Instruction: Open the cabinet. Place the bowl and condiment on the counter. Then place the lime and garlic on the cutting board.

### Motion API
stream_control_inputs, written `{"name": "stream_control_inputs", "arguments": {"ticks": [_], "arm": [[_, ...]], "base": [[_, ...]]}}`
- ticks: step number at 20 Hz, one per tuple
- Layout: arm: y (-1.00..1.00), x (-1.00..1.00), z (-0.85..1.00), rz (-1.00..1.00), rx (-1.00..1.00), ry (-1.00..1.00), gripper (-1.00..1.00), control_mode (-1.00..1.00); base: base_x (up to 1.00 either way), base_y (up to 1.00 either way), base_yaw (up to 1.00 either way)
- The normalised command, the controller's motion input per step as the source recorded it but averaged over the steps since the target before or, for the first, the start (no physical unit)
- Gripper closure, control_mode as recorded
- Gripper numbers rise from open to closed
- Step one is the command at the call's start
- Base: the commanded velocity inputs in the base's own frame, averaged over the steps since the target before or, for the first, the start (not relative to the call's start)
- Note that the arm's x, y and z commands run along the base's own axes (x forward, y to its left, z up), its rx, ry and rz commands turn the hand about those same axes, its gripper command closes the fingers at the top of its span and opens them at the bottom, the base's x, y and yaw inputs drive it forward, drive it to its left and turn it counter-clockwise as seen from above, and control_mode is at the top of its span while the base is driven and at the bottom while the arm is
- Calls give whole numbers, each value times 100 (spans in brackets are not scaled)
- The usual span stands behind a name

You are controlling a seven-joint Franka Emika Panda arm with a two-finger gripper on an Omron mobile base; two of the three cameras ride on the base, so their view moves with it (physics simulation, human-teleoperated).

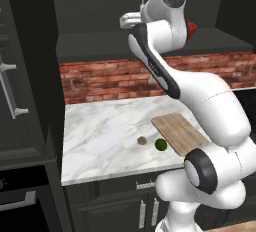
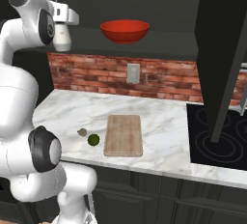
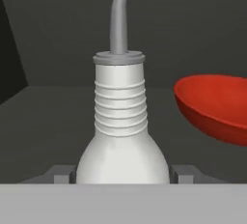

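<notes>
Hand view puts the small white pear-shaped squeeze bottle [image 3: 120,126] dead centre, its ribbed neck and thin bent nozzle rising above my gripper [image 3: 121,174], whose two light grey fingertips sit one on each side of the bottle's round belly. The jaws look seated against its sides, so I judge I am holding the condiment, though the contact itself is partly hidden at the bottom of the view. It stands upright on the dark shelf of the open charcoal wall cabinet [image 2: 159,49], with the glossy red shallow bowl [image 3: 217,105] just beside it, apart.

To do this step well I would lift straight up a little, draw back clear of the shelf edge, keep the bottle vertical and steer away from the bowl.

Below, the veined white marble counter [image 2: 159,109] carries the light-brown wooden cutting board [image 2: 124,134], with the dark green lime [image 2: 93,139] and brownish garlic bulb [image 2: 82,132] near its left edge.
</notes>
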Motion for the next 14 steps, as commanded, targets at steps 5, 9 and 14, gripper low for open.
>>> {"name": "stream_control_inputs", "arguments": {"ticks": [5, 9, 14], "arm": [[-10, -100, 0, 0, 0, -2, 100, -100], [0, -100, 0, 0, 0, -2, 100, -100], [0, -90, -3, 0, 0, -1, 100, -100]], "base": [[0, 0, 0], [0, 0, 0], [0, 0, 0]]}}
